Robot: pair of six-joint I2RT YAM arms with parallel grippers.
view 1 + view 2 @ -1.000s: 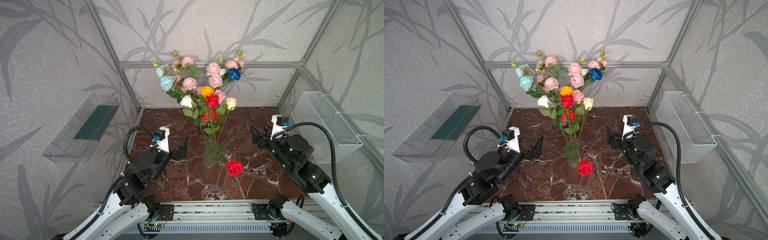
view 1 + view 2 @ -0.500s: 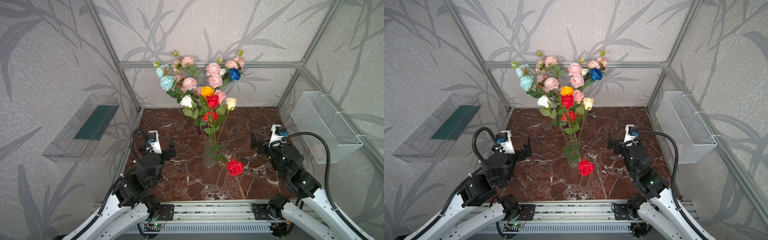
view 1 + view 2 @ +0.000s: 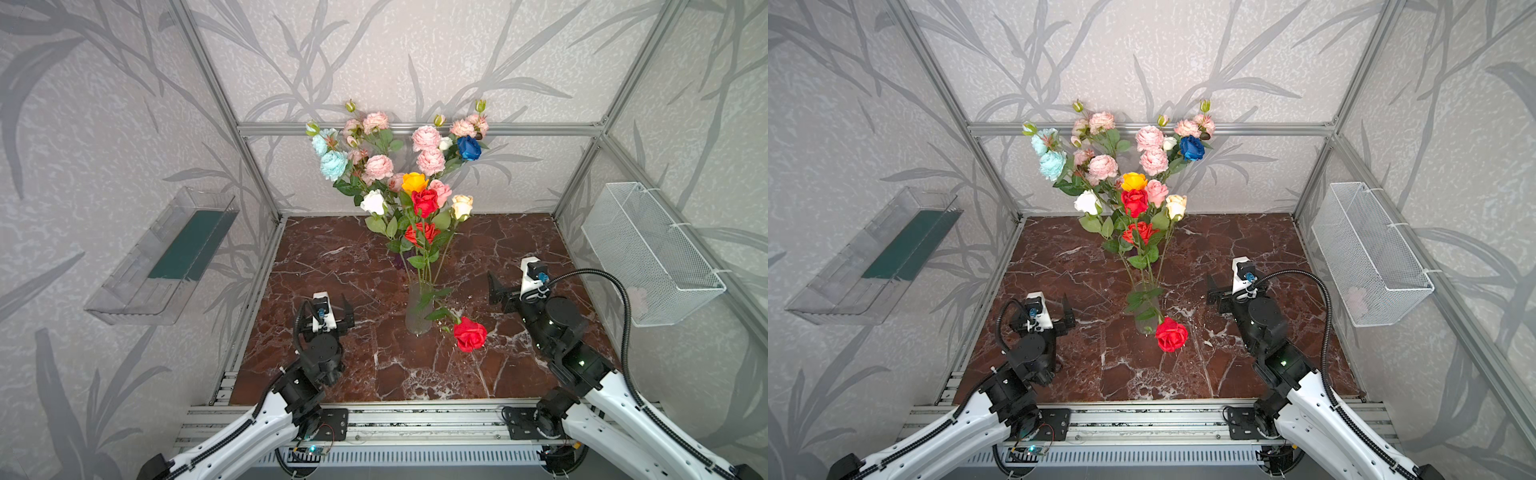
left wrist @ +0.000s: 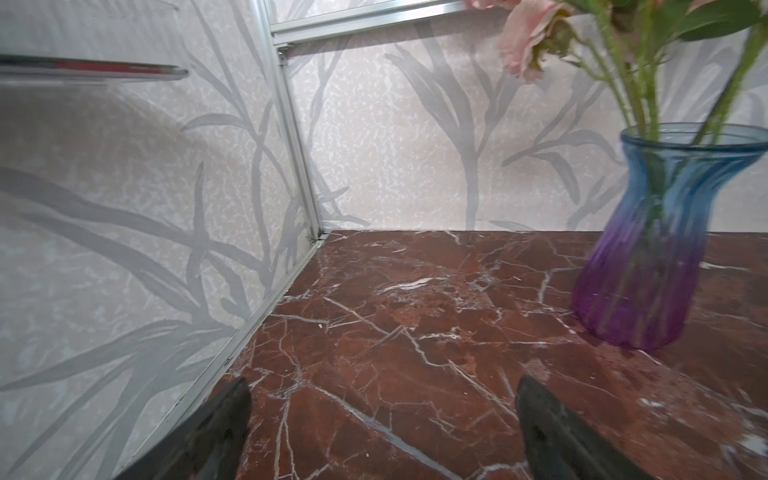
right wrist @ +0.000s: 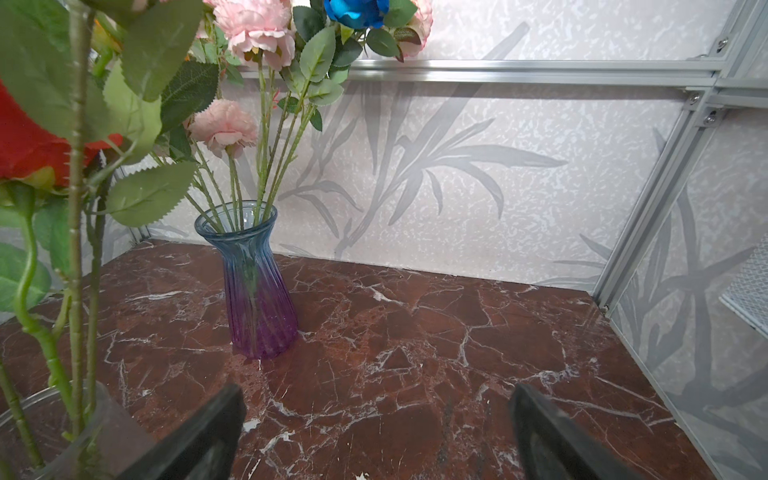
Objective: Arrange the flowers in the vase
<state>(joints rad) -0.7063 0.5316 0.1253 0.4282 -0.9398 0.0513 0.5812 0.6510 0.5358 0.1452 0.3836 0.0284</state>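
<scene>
The flowers stand in two vases at mid-table. Roses in red, orange, white, cream and pink (image 3: pixel 424 202) (image 3: pixel 1134 202) rise from a clear glass vase (image 3: pixel 419 311) (image 3: pixel 1145 313) (image 5: pixel 50 432); one red rose (image 3: pixel 470 334) (image 3: pixel 1171 334) droops over its rim toward the front. Frilly pink and turquoise blooms (image 3: pixel 333 164) and a blue rose (image 3: pixel 468 148) (image 5: pixel 356 11) fill a blue-to-purple vase (image 4: pixel 648 249) (image 5: pixel 255 286) behind it. My left gripper (image 3: pixel 329 311) (image 3: pixel 1051 309) (image 4: pixel 383 388) is open, empty, left of the clear vase. My right gripper (image 3: pixel 509 287) (image 3: pixel 1227 287) (image 5: pixel 378 390) is open, empty, to its right.
The dark red marble tabletop (image 3: pixel 332 257) is fenced by patterned walls on an aluminium frame. A clear plastic tray (image 3: pixel 166 257) hangs on the left wall and a white wire basket (image 3: pixel 648 253) on the right wall. Leafy stems spread wide above both vases.
Both grippers have come down lower; only the left has drawn back from the clear vase. The left gripper swung from pointing at the vase to pointing at the back wall. The right jaws opened wider.
</scene>
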